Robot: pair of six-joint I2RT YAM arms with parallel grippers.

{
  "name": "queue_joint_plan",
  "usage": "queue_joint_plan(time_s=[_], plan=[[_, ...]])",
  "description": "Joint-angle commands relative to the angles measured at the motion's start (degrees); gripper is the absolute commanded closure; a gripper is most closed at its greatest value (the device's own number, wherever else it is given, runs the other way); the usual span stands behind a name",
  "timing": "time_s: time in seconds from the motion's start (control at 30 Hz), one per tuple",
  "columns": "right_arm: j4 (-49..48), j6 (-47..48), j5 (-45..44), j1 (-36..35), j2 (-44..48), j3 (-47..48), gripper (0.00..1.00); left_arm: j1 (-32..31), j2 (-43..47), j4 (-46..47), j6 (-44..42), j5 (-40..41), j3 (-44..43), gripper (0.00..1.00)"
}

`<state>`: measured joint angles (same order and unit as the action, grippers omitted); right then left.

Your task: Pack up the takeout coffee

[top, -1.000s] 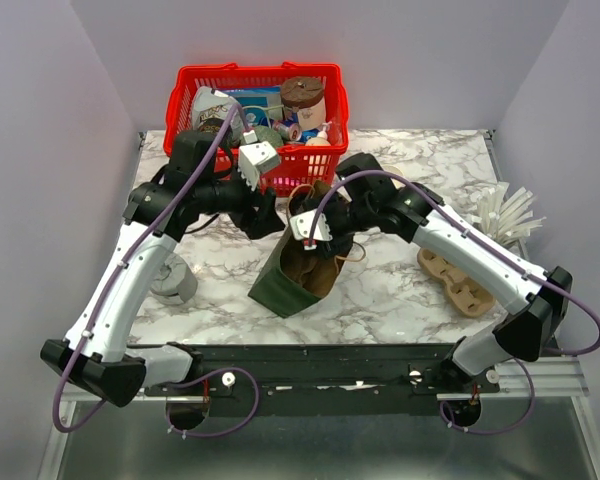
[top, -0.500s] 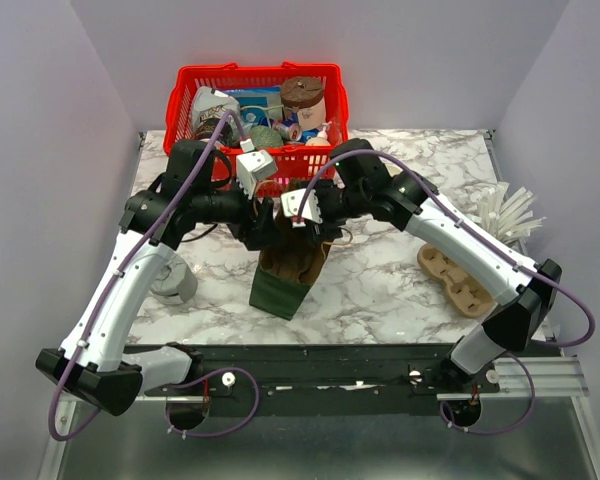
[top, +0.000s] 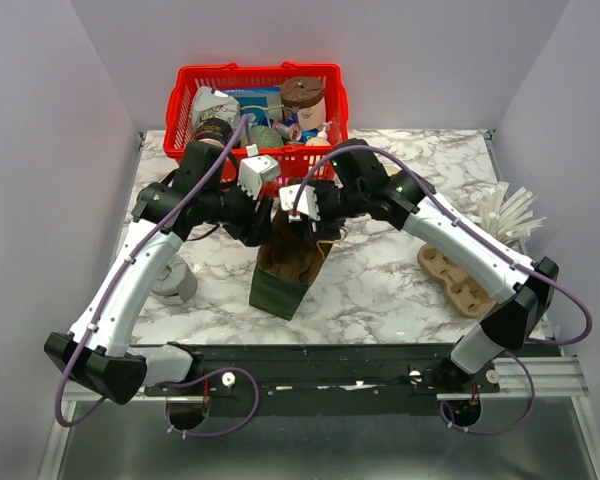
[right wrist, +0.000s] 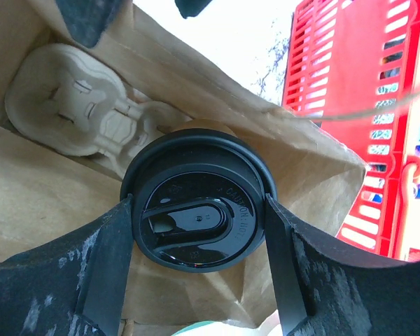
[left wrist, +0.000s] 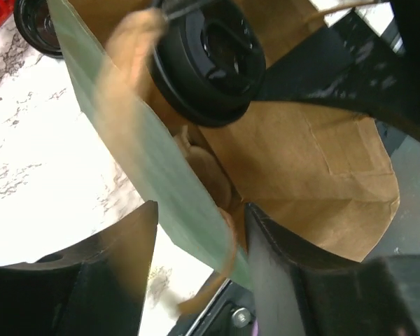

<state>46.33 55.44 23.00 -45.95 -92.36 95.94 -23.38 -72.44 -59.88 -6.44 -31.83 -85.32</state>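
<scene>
R gripper (right wrist: 196,210) grips lidded coffee cup (right wrist: 196,178) in paper bag (right wrist: 45,192), L gripper (left wrist: 198,213) unclenched astride bag wall; nxt: lower, release.

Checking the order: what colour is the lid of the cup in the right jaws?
Black lid, seen best in the right wrist view.

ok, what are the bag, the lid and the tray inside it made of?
Bag: paper, with a matte, creased brown kraft inside and a green outside. Lid: black plastic, glossy, with moulded lettering. Tray: moulded pulp by the look, pale, rough and matte.
</scene>
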Motion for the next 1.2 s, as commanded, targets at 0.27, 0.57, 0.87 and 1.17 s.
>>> queue_joint_plan(time_s=[0.27, 0.57, 0.87, 1.17], plan=[[2.01, -6.4, -0.51, 0.16, -0.64, 1.27, 0.99, -2.2, -8.14, -9.38, -9.73, -2.53, -9.5, 0.95], [0.43, 10.52, 1.43, 0.08, 6.83, -6.9, 1.0, -4.39, -9.47, -8.06, -20.18, -0.95, -13.64, 1.0], [2.01, 28.83, 1.87, -1.24, 12.73, -12.18, 0.99, -9.4, -8.5, -4.64, -34.08, 2.92, -13.38, 1.0], [4.91, 27.2, 0.29, -1.68, 11.85, -9.64, 1.0, -12.4, -7.27, -4.02, -38.38, 6.34, -11.01, 1.0]])
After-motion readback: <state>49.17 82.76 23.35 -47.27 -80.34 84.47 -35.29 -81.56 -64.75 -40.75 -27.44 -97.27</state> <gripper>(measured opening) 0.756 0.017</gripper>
